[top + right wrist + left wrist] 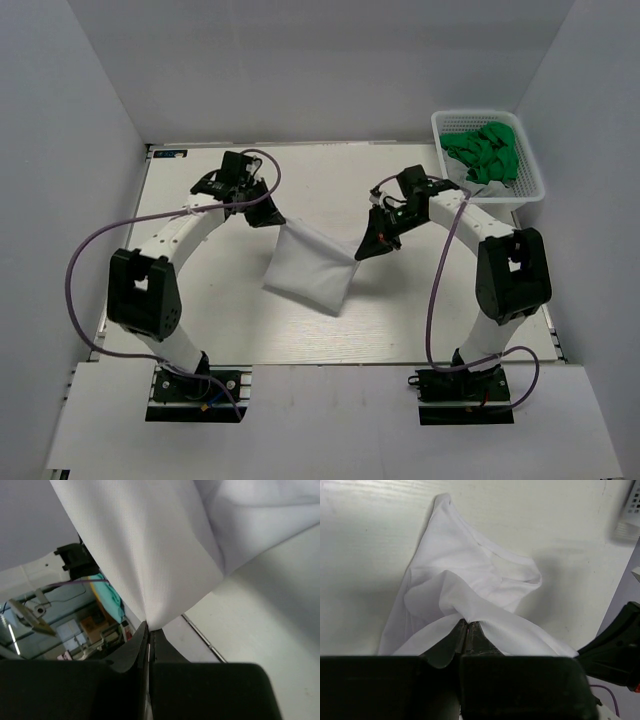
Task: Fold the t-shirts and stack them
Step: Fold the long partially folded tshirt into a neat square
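The white t-shirt [310,268] hangs between my two grippers above the middle of the table, its lower part sagging toward the near side. My left gripper [272,217] is shut on its upper left corner; in the left wrist view the cloth [465,575] bunches out from the closed jaws [467,625]. My right gripper [362,252] is shut on the shirt's right corner; in the right wrist view the cloth [150,555] rises from the closed jaws [150,628]. Green t-shirts [484,152] lie crumpled in the basket at the back right.
The white plastic mesh basket [530,180] stands at the table's back right corner, beside the right wall. Grey walls enclose the table on the left, back and right. Purple cables loop off both arms.
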Tool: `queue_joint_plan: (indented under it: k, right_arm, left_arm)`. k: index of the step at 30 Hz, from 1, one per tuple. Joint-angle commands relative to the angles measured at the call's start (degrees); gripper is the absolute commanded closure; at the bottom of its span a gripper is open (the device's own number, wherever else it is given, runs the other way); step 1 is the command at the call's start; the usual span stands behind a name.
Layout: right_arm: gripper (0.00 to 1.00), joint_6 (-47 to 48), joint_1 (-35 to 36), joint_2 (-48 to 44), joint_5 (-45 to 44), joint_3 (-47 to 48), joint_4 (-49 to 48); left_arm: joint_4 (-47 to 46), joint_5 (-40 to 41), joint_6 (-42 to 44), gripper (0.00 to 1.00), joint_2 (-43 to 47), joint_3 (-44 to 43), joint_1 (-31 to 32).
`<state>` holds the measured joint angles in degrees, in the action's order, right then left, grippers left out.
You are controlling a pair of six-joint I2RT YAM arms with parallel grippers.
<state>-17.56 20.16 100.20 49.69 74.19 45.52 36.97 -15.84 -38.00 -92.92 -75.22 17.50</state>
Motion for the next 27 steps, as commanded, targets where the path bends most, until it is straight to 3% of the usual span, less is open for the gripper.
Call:
queue_joint_plan:
  k: [1,7,15,16,17,18,20,21,24,27]
  right_arm:
    - [1.0,0.86,-1.7,0.95,-4.07,1.4,-0.15]
    - [1.0,0.33,-3.99,4.65,-4.6,1.74,-5.08]
    - [1.0,-0.28,-6.28,15.26,-2.94,10.79,-11.4]
    - [0.98,-0.98,-7.06,16.16,-3.46,12.89,-11.5]
    - [0.64,-0.98,-7.15,18.17,-5.11,15.52,-11.24]
    - [0.46,-1.07,-7.33,19.84,-6.7,18.33,-11.24]
    - [0.1,-1.51,-8.12,21.87,-6.72,22.55,-11.15]
    - [0.1,-1.25,-8.3,22.66,-7.06,25.45,-10.28]
    - [0.1,-0.46,-8.21,22.23,-10.39,28.64,-7.82]
    - [0.1,-0.54,-7.86,16.99,-13.39,24.43,-8.85]
  left_arm:
    - [-6.65,2.48,0.9,1.0,-2.68,-3.6,-0.27]
    - [-12.0,2.48,1.52,1.0,-9.63,-6.77,-0.27]
    - [-14.73,3.53,1.0,0.99,-17.98,-11.6,-0.8]
    - [-14.73,3.53,1.0,0.91,-19.21,-12.66,-0.8]
    - [-13.95,3.53,1.0,0.8,-21.66,-13.71,-0.8]
    - [-12.9,3.53,0.39,0.4,-22.82,-16.77,-0.8]
    - [-9.74,3.53,0.38,0.07,-25.01,-21.25,-0.8]
    - [-8.85,3.53,0.38,0.0,-25.02,-22.5,-0.8]
    - [-6.58,5.28,0.38,0.0,-24.24,-24.0,-0.28]
    - [-5.25,6.61,1.0,0.0,-21.25,-24.01,0.35]
